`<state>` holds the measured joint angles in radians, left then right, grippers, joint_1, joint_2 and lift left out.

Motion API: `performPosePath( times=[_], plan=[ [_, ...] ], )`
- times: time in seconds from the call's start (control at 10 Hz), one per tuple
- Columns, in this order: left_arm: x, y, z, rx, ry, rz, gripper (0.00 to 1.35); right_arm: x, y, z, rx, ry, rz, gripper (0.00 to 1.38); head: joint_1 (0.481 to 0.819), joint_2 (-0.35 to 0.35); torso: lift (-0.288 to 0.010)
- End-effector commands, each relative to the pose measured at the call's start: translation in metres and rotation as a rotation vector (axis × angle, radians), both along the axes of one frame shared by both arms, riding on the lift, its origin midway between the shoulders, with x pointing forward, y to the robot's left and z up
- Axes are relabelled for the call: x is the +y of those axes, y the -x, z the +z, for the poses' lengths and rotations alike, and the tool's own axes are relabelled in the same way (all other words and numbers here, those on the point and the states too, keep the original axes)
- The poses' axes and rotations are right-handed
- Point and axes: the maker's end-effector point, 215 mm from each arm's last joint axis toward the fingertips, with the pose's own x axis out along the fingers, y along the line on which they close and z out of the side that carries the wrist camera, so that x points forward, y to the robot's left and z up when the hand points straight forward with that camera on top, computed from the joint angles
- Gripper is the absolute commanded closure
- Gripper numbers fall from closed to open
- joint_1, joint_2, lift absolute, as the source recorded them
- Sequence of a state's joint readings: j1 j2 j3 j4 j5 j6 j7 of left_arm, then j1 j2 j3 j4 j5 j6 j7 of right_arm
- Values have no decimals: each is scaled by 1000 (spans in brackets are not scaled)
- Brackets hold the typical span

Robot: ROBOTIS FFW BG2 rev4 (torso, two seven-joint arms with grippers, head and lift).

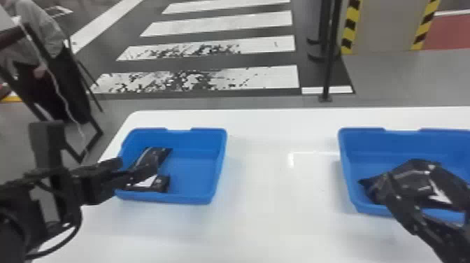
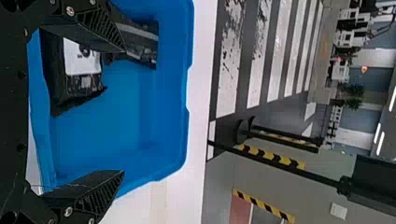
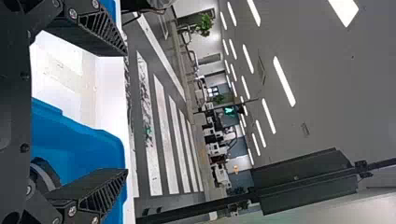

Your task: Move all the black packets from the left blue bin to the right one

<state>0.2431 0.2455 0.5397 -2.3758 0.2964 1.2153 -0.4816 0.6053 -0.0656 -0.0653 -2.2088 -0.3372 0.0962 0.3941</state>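
Observation:
In the head view, the left gripper (image 1: 139, 167) hangs over the left side of the left blue bin (image 1: 196, 200). One black packet (image 1: 161, 154) lies towards the back there, and another (image 1: 162, 184) with a white label is nearer the front. In the left wrist view, the left gripper (image 2: 123, 110) is open, its upper finger partly covering the rear packet (image 2: 142, 44); the labelled packet (image 2: 84, 86) lies alongside. The right gripper (image 1: 428, 196) is at the right blue bin (image 1: 362, 207), over black packets (image 1: 416, 171). The right wrist view has the right gripper (image 3: 126, 112) open, holding nothing.
A white table (image 1: 272, 210) carries both bins, with a wide stretch of tabletop between them. Beyond its far edge stands a black post (image 1: 328, 63) on the floor. A dark-framed chair (image 1: 94, 129) is off to the left.

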Motion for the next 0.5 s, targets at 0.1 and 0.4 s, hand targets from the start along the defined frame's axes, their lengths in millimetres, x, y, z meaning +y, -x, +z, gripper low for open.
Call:
performPosePath(
  times=[0.1, 0.4],
  plan=[
    [43, 1, -22, 109, -26, 111, 140, 6, 14, -20, 64, -32, 10, 150, 695, 295, -185],
    [64, -11, -45, 241, -8, 176, 140, 8, 17, -27, 89, -60, 17, 151, 695, 350, -185]
  ],
)
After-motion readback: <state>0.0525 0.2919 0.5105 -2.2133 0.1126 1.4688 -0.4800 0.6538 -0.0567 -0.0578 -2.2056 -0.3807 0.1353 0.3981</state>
